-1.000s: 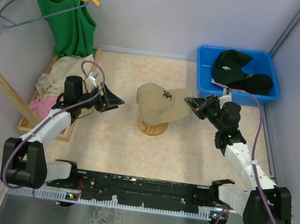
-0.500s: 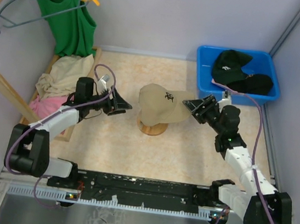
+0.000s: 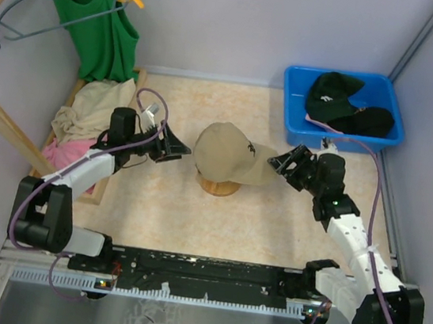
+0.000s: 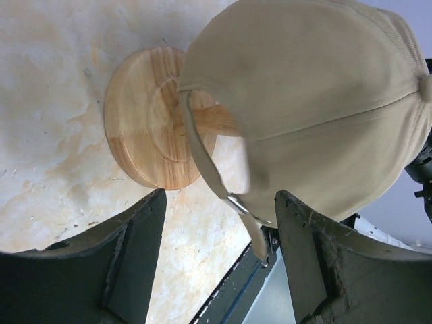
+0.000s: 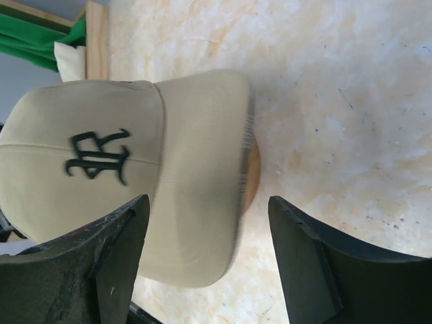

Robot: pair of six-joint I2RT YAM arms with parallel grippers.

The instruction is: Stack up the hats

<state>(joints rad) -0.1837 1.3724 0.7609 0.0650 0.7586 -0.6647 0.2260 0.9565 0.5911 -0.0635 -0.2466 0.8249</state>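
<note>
Tan cap (image 3: 230,152) on wooden stand (image 3: 219,185), left hand (image 3: 179,153) spread wide, right hand (image 3: 279,168) likewise

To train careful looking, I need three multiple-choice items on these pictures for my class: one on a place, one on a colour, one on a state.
1. The tan cap sits: A on a wooden stand; B on a chair; C on a shelf.
2. The bin holding the dark caps is: A red; B blue; C white.
3. The right tool is: A shut on the brim; B open, fingers wide apart; C out of view.

Answers: 1 A, the round wooden base shows under the cap in the left wrist view. 2 B, its walls are bright blue in the top view. 3 B, the right wrist view shows both fingers spread wide, gripping nothing.
</note>
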